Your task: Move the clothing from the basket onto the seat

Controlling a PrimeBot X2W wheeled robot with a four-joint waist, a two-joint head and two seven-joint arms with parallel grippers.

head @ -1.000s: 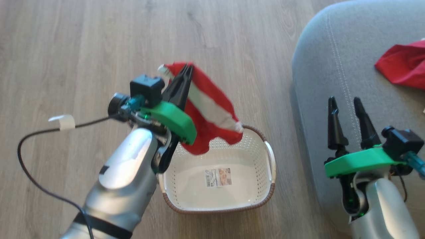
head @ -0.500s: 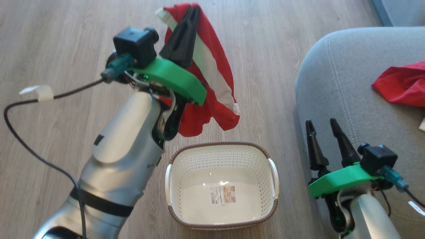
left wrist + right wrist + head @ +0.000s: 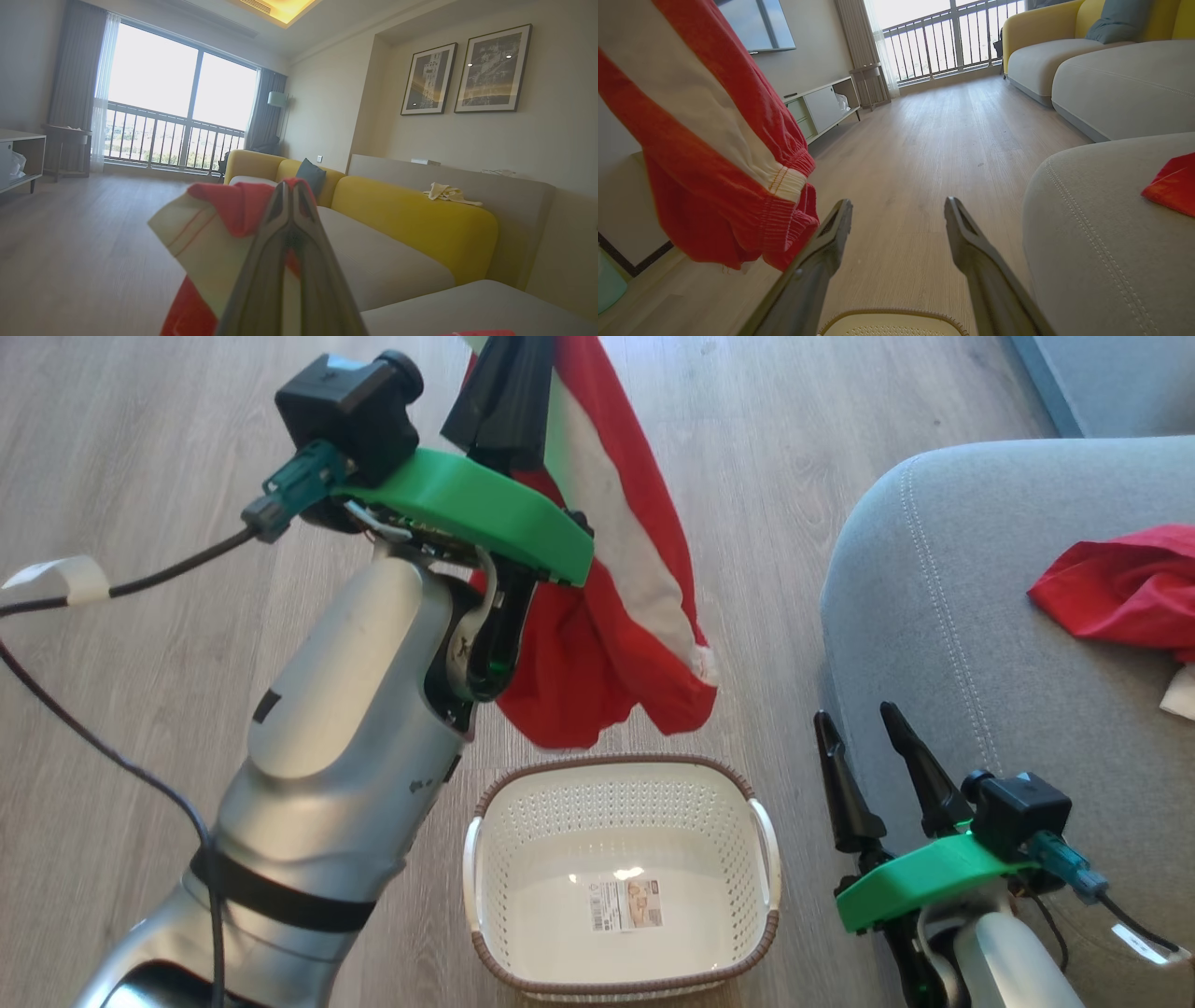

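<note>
Hanging striped garment [image 3: 597, 653] | left tool [image 3: 289, 189] pinched | right wrist view: elastic cuff [image 3: 787, 184]

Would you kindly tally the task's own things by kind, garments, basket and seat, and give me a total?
Garments: 2, the striped garment hanging from the shut left gripper, and the plain red garment lying on the seat.
Basket: 1, with nothing in it.
Seat: 1.
Total: 4.

The garment [image 3: 597, 644] is red with a white stripe. The basket [image 3: 616, 803] is cream with a brown rim. The seat [image 3: 934, 616] is grey.
</note>
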